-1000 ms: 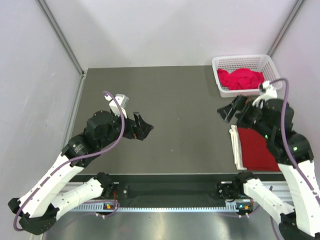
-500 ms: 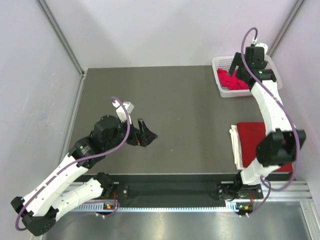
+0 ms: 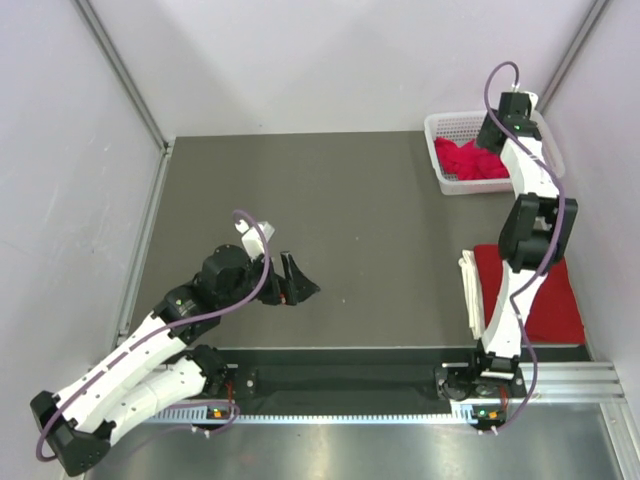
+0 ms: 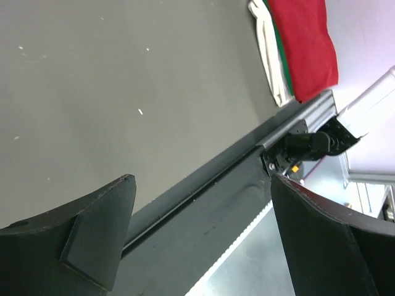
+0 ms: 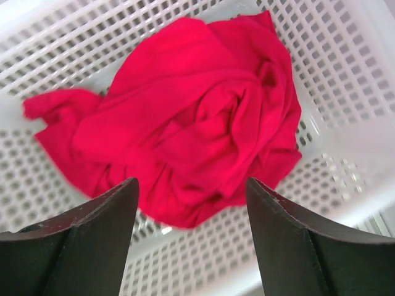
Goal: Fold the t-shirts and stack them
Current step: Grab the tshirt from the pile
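In the basket [image 5: 345, 74], the t-shirt [image 5: 185, 117] looks soft and light; the right gripper [image 5: 191, 185], open and empty, could pinch a top fold.

Looks like a robot lab cell: white panel walls [image 3: 330, 60] on metal struts [image 3: 120, 72] up top, grey table [image 3: 380, 230], left arm [image 3: 150, 340] and right arm [image 3: 530, 235] bolted along the bottom.

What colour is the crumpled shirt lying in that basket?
The shirt is plain bright red, with no print; the right wrist view shows it best.
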Tool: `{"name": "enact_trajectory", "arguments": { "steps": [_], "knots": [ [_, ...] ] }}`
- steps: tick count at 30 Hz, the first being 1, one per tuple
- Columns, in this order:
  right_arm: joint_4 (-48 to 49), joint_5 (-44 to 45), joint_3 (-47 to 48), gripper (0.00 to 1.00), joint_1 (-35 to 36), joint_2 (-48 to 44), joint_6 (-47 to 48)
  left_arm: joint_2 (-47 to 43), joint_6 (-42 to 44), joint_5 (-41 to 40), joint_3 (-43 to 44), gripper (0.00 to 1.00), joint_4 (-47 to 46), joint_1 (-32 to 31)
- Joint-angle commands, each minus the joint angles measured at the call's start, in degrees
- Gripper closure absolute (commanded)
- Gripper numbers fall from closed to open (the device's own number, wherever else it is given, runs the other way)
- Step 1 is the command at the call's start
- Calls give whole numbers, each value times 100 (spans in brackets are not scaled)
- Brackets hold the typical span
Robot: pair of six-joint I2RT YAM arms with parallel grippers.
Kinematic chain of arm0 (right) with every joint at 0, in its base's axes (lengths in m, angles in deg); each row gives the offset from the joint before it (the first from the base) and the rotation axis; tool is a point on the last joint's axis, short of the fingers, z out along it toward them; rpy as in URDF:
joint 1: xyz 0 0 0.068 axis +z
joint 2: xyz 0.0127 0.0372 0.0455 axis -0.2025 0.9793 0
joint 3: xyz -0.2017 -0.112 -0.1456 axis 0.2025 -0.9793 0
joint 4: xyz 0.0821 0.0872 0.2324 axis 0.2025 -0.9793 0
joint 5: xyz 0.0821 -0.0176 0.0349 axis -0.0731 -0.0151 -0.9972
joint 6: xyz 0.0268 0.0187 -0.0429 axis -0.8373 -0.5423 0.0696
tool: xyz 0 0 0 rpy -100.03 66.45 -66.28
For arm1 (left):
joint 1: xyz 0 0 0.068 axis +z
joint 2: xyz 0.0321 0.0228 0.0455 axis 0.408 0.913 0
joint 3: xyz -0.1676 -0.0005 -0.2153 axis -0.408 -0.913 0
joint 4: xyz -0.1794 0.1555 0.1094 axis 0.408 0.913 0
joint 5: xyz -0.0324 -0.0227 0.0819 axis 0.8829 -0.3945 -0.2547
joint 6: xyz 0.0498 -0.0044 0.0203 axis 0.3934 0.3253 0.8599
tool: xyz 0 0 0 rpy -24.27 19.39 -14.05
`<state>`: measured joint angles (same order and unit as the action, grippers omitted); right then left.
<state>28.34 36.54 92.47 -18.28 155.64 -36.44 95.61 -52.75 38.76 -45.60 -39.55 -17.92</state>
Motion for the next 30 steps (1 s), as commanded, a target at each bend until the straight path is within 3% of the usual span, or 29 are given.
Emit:
{"name": "enact_trajectory", "arguments": {
  "steps": [1, 9, 17, 18, 19, 20, 23, 30],
  "knots": [
    [346, -32, 637, 30, -184, 516, 129, -159, -8, -352, -57, 5, -279, -1],
    [741, -497, 1104, 31, -659, 1388, -292, 42, 536, -609, 22, 5, -613, -1],
    [1163, -1236, 1420, 64, -870, 1775, -381, 402, 748, -652, 225, 7, -798, -10],
    [1233, -1306, 1412, 71, -879, 1680, -416, 429, 765, -600, 138, 7, -929, -1],
    [1286, -1411, 1395, 94, -888, 1618, -433, 455, 757, -538, 111, 7, -939, -1],
    [1321, -1543, 1386, 100, -888, 1556, -477, 534, 731, -486, 110, 7, -930, -1],
    [1383, -2349, 1351, 100, -888, 1030, -495, 587, 652, -345, 128, 9, -983, -10],
    [1929, -3099, -232, 100, -888, -2078, -785, 1035, 861, -985, 618, 9, -492, -1]
  ]
}}
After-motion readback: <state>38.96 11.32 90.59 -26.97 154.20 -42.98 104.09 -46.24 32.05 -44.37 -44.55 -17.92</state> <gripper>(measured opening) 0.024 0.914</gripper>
